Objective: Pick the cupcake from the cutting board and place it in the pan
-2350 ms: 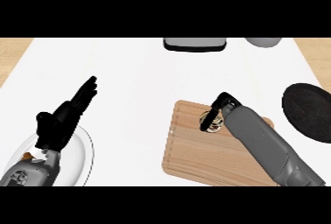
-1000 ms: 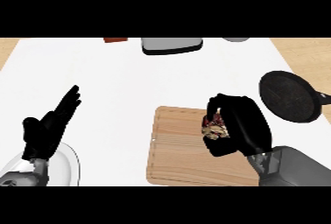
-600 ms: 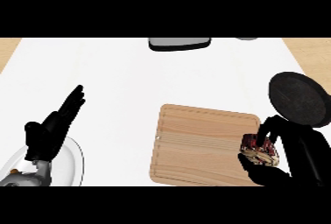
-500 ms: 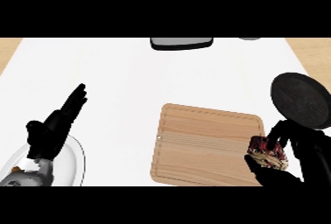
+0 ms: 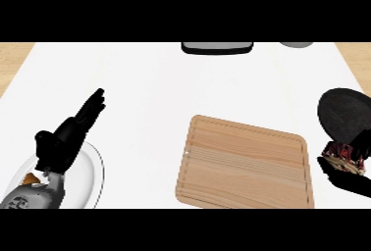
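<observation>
Right hand (image 5: 349, 180) is showing at the right edge, fingers curling around the cupcake (image 5: 343, 158) and holding it just right of the cutting board (image 5: 246, 162), at the near rim of the dark pan (image 5: 345, 113). Left hand (image 5: 69, 137) is resting at the near left, fingers straight and pointing far, over a white plate (image 5: 92, 177). A dark tray (image 5: 216, 47) is sitting at the far edge.
</observation>
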Motion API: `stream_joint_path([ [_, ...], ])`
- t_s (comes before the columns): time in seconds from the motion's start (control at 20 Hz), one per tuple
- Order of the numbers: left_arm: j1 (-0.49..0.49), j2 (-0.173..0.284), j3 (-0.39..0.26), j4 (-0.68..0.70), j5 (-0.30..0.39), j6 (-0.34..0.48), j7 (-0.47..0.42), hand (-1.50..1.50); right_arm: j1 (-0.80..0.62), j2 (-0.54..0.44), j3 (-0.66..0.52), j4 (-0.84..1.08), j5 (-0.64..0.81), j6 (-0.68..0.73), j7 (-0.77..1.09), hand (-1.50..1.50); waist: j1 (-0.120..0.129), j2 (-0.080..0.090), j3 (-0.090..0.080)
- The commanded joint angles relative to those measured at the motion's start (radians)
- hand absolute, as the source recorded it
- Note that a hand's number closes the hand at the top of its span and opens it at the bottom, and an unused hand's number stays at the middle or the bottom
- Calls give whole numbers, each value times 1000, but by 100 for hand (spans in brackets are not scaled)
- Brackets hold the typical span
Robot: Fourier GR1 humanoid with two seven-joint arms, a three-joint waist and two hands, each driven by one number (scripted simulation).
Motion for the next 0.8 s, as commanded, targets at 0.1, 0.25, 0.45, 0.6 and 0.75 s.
stream_joint_path([
  [0.1, -40, -36, -20, 23, -35, 3, 4, 0, -145, 118, -117, 404, -124, 49, -293, 150, 29, 6, 0],
  [0.25, -109, -30, 25, 118, -20, -36, -32, 0, -159, 170, -166, 547, -164, 89, -468, 150, 15, 6, -1],
  [0.45, -62, -20, 49, 50, -5, -52, 16, 0, -318, 221, -238, 809, -174, 188, -607, 150, 26, 4, -1],
  [0.6, -15, -55, 16, 16, -38, -25, 16, 0, -448, 245, -285, 1005, -160, 216, -689, 150, 36, 5, -1],
  [0.75, 20, -14, 54, -11, -21, -75, -18, 0, -501, 262, -329, 1164, -151, 242, -804, 150, 37, 5, -1],
])
